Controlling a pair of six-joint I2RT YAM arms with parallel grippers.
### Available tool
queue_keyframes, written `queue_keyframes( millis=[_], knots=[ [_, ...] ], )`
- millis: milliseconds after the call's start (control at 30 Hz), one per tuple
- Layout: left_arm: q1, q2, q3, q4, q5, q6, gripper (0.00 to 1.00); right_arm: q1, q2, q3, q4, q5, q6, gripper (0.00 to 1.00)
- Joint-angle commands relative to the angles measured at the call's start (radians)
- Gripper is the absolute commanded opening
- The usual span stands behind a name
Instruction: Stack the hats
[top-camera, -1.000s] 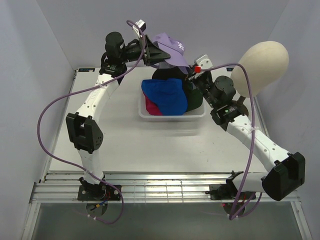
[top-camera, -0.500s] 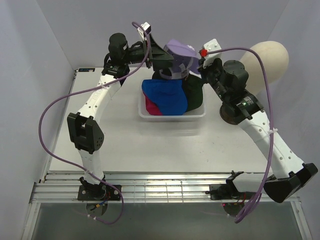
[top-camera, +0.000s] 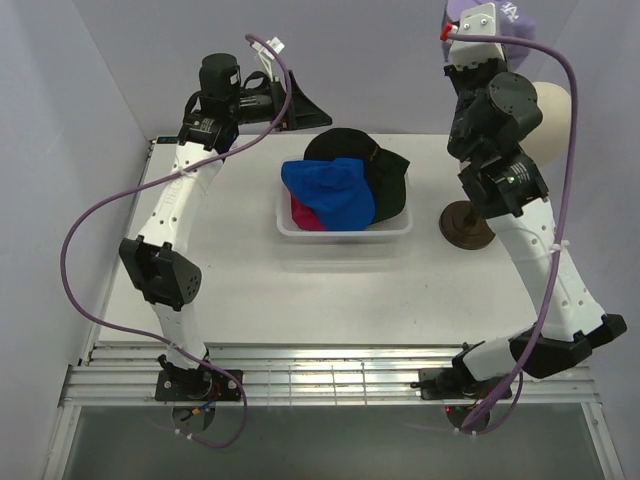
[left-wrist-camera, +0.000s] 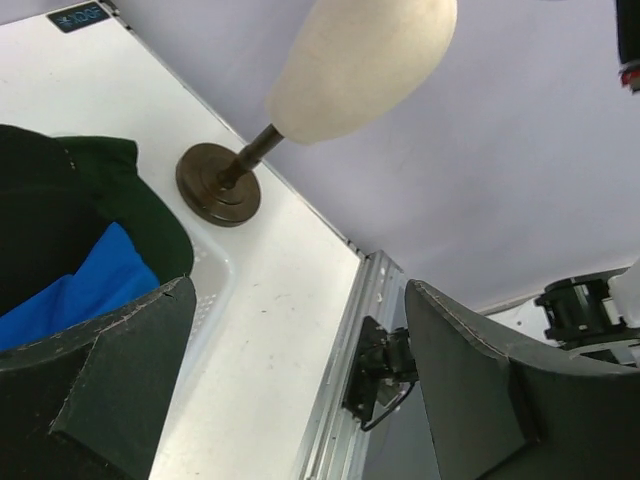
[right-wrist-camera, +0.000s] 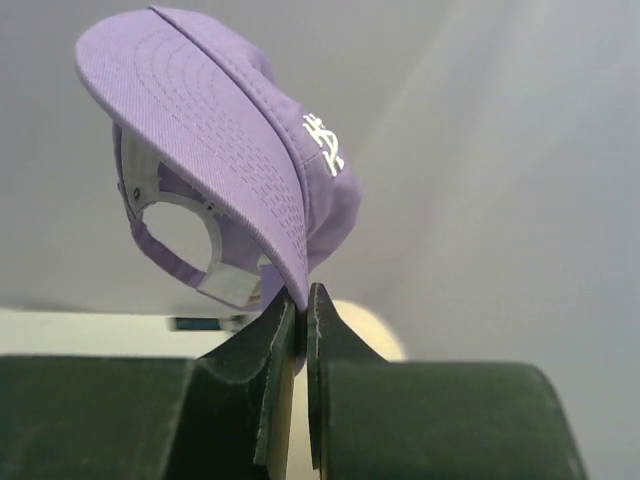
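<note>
The lavender hat (right-wrist-camera: 230, 150) with its white logo hangs by the brim from my right gripper (right-wrist-camera: 303, 295), which is shut on it. In the top view that hat (top-camera: 520, 14) is raised high at the back right, above the mannequin head (top-camera: 555, 115). My left gripper (top-camera: 305, 105) stands open and empty behind the basket, its fingers (left-wrist-camera: 100, 370) wide apart. The white basket (top-camera: 345, 232) holds the blue hat (top-camera: 330, 190), the magenta hat (top-camera: 305, 217), the black hat (top-camera: 340, 148) and the dark green hat (top-camera: 392, 185), piled loosely.
The cream mannequin head stands on a brown stand (top-camera: 468, 222) right of the basket, with my right arm rising just in front of it. Grey walls close in the table on the left, back and right. A metal rail (top-camera: 330, 365) runs along the near edge.
My left gripper opened, let go of the lavender hat and drew back to the left. My right arm rose up and to the right, carrying the hat above the mannequin head.
</note>
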Motion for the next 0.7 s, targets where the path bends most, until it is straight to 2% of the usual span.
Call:
queue_keyframes(
  millis=[0, 33, 100, 133, 233, 433, 600, 667],
  knots=[
    [-0.003, -0.085, 0.007, -0.109, -0.051, 0.153, 0.96, 0.002, 0.024, -0.027, 0.52, 0.3, -0.49, 0.08],
    [-0.003, -0.088, 0.0, -0.109, -0.048, 0.156, 0.96, 0.0, 0.034, -0.033, 0.742, 0.319, -0.725, 0.08],
    [-0.003, -0.089, -0.013, -0.108, -0.027, 0.149, 0.96, 0.0, 0.059, -0.031, 0.906, 0.346, -0.929, 0.08],
    [-0.003, -0.088, -0.025, -0.106, -0.02, 0.144, 0.96, 0.0, 0.064, -0.037, 1.017, 0.348, -1.097, 0.08],
    [-0.003, -0.093, -0.055, -0.082, 0.006, 0.116, 0.96, -0.001, 0.039, -0.14, 1.117, 0.342, -1.262, 0.08],
    [-0.003, -0.108, -0.095, -0.048, 0.03, 0.084, 0.96, -0.039, -0.041, -0.369, 1.051, 0.402, -1.258, 0.08],
    [-0.002, -0.126, -0.114, -0.046, 0.039, 0.087, 0.96, -0.072, -0.097, -0.511, 0.847, 0.455, -1.111, 0.08],
    [-0.003, -0.126, -0.117, -0.043, 0.039, 0.084, 0.96, -0.072, -0.099, -0.545, 0.815, 0.472, -1.083, 0.08]
  ],
)
